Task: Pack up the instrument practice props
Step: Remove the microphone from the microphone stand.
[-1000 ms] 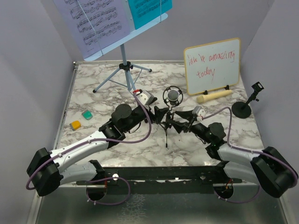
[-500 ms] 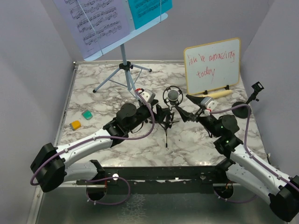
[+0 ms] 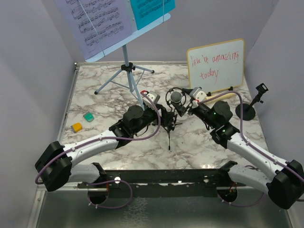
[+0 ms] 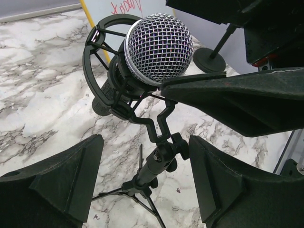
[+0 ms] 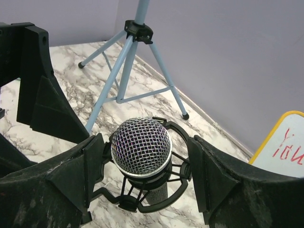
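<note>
Straddling the stem of the black studio microphone [image 4: 159, 47] with left gripper [image 4: 145, 152], bracketing its mesh head with right gripper [image 5: 145, 142] — both wide open, empty. Seemingly set for a steadied lift.

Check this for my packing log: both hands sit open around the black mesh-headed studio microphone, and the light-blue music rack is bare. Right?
No: the top view shows the light-blue music rack holding a printed music sheet and a cyan sheet. The rest is right.
</note>
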